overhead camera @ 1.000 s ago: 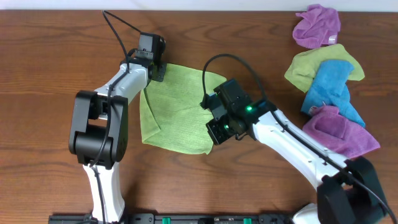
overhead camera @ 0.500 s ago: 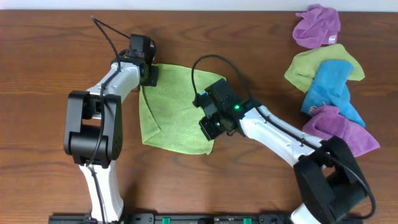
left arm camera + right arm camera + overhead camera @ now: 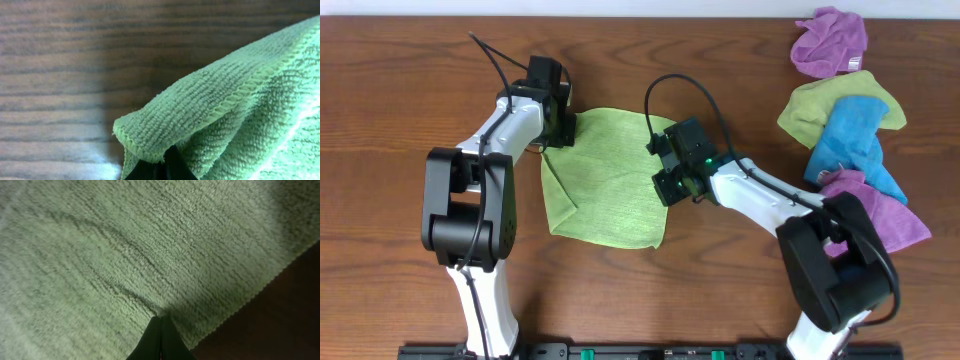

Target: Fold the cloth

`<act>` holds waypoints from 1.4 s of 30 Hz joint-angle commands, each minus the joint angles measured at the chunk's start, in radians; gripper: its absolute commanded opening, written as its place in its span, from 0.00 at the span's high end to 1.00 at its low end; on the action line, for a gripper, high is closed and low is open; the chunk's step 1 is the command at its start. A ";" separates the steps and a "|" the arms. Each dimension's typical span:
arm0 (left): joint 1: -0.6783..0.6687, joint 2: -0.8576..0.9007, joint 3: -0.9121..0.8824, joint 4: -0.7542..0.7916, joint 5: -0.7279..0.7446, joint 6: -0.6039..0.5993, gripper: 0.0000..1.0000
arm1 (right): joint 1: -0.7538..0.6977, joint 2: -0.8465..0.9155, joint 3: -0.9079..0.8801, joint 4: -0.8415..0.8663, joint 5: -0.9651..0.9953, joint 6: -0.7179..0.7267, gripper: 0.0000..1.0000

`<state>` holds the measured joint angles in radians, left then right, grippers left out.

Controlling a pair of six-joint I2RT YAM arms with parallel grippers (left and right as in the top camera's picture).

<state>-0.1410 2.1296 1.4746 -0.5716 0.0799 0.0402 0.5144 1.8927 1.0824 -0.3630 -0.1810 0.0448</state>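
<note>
Seemingly spreading the cloth out flat, the left gripper (image 3: 561,127) and right gripper (image 3: 667,186) each pinch the cloth (image 3: 607,190) at opposite edges; pulling it straight on the table likely comes next.

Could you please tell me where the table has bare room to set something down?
Bare wood lies beyond the left arm, along the far edge between the cloth and the rag pile, and in front of the cloth. Crowded: the middle, where left gripper and right gripper pinch the cloth, and around the rag pile.
</note>
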 commanded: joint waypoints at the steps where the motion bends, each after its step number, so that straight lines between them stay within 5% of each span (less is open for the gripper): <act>1: -0.002 0.025 -0.021 -0.027 0.025 -0.015 0.94 | -0.007 0.012 0.002 0.026 0.010 0.011 0.99; 23: -0.003 0.025 -0.021 -0.082 0.022 -0.024 0.94 | -0.070 0.188 0.105 0.074 0.117 -0.002 0.99; 29: -0.004 0.025 -0.021 -0.092 0.022 -0.108 0.94 | -0.148 0.220 0.192 0.010 0.122 -0.009 0.99; 42: -0.003 0.025 -0.021 0.055 0.017 -0.108 0.94 | -0.134 0.220 0.214 -0.075 0.121 -0.028 0.99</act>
<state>-0.1413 2.1254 1.4677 -0.5335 0.0982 -0.0563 0.3740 2.0693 1.3186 -0.4049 -0.0917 0.0360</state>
